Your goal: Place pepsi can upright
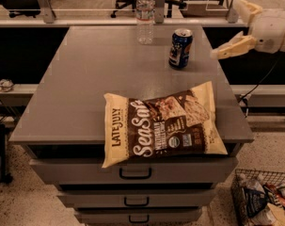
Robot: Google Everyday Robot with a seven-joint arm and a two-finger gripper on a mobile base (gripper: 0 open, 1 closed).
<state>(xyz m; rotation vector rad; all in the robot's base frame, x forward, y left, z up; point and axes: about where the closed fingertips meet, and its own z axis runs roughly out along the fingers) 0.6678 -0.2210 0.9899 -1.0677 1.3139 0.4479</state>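
The bench (85,102) is carrying three things. A chip bag (163,124) is lying flat toward the front edge. A water bottle (145,15) is standing at the back. The pepsi can (180,48) is standing upright on its base, to the right of the bottle and apart from it. I am judging the placement itself as done, so the step in hand is getting the gripper (224,29) clear. To do that well, I am planning a straight move to the right and upward, keeping the gripper off the can's side, since a light can is likely tipping at the slightest touch. The gripper is hanging open and empty at the bench's right rear edge. The can is sitting to its left, near but not touching.
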